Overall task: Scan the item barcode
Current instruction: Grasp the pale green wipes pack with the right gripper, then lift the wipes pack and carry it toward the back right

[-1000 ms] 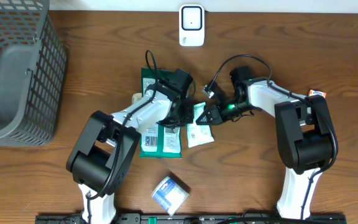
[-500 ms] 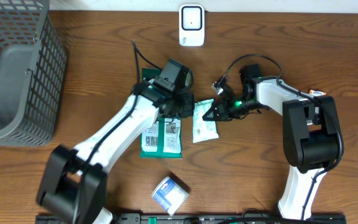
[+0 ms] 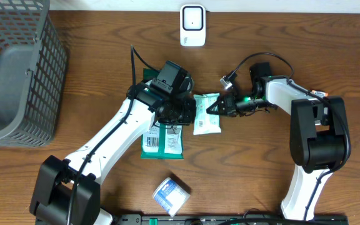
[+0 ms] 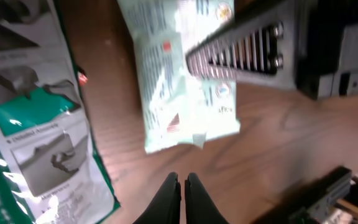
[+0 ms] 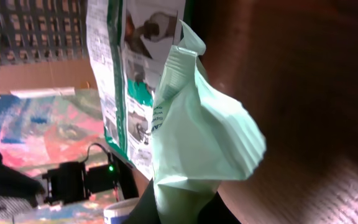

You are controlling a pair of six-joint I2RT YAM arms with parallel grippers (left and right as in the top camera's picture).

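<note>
Pale-green pouch (image 3: 206,115) sits near the middle of the wooden table (image 3: 105,62), gripped at its right edge by the right jaws. Left jaws are clenched on nothing just beside the pouch, near a dark-green packet (image 3: 167,144). White scanner (image 3: 192,25) stands well apart.

Crinkly film over grained wood.
The pale green pouch (image 3: 206,114) is thin, glossy, creased plastic film. My right fingers (image 4: 241,50) are matt black ribbed plastic, the table (image 3: 105,62) is satin brown wood, and the basket (image 3: 55,56) is matt grey plastic mesh.
</note>
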